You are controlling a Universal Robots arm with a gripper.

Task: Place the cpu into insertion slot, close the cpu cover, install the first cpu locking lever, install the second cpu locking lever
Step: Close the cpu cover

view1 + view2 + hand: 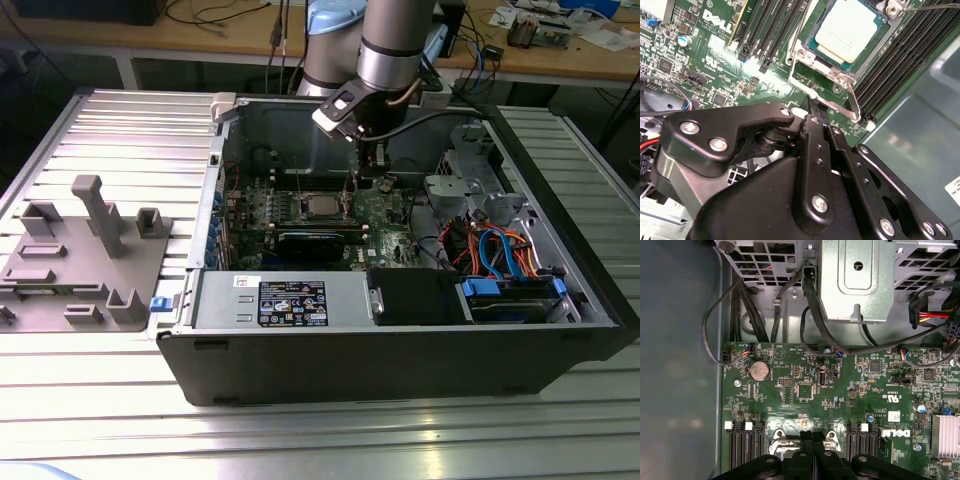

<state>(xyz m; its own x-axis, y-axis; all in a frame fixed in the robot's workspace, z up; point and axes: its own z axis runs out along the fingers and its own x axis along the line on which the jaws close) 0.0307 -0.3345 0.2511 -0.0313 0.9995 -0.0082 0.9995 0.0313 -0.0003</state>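
Black gripper (819,111) fingers together, clamped on nothing visible; pale silvery square cpu (850,30) seated in dark-framed insertion slot (303,206) just ahead of fingertips; thin silver cpu cover (822,67) frames it; risk: tips skid off cover edge, cover lifts.

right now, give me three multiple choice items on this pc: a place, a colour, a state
1. Where is the cpu? A on the power supply B in the insertion slot C on the grey fixture
2. What colour is the motherboard? A green B red C blue
3. The gripper is: A wide open B gripping the cpu C shut
Answers: 1 B, it lies seated in the socket frame. 2 A, the board is green throughout. 3 C, its fingers meet in both wrist views.
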